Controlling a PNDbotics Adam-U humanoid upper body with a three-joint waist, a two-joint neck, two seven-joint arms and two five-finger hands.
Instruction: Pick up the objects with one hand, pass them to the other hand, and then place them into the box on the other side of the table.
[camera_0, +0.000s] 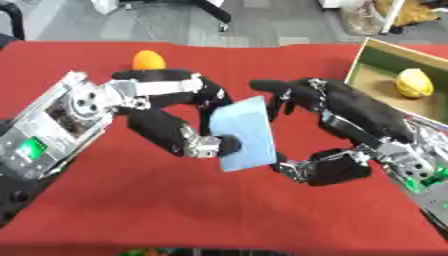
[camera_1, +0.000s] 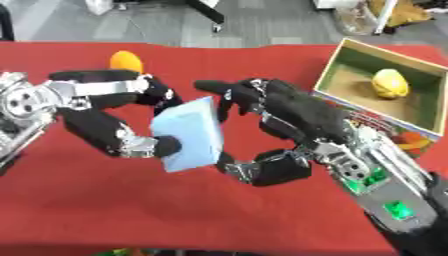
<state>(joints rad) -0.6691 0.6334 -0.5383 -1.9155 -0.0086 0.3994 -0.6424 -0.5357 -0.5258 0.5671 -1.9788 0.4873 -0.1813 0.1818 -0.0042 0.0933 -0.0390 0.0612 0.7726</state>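
A thick light-blue block (camera_0: 243, 134) is held upright above the red table, midway between my hands. My left hand (camera_0: 175, 127) is shut on it, fingers curled over its top left and thumb pressed on its front. My right hand (camera_1: 293, 115) is open and brackets its right edge: the fingers (camera_1: 229, 96) hang by the top corner, and the thumb (camera_1: 254, 170) sits at the bottom corner. An orange object (camera_1: 127, 61) lies on the table behind my left hand. At the far right stands the cardboard box (camera_1: 334, 67) with a yellow object (camera_1: 389, 82) inside.
The red tablecloth (camera_0: 175, 210) covers the table, and its far edge runs across the top of the view with grey floor beyond. A colourful print is on the front side of the box.
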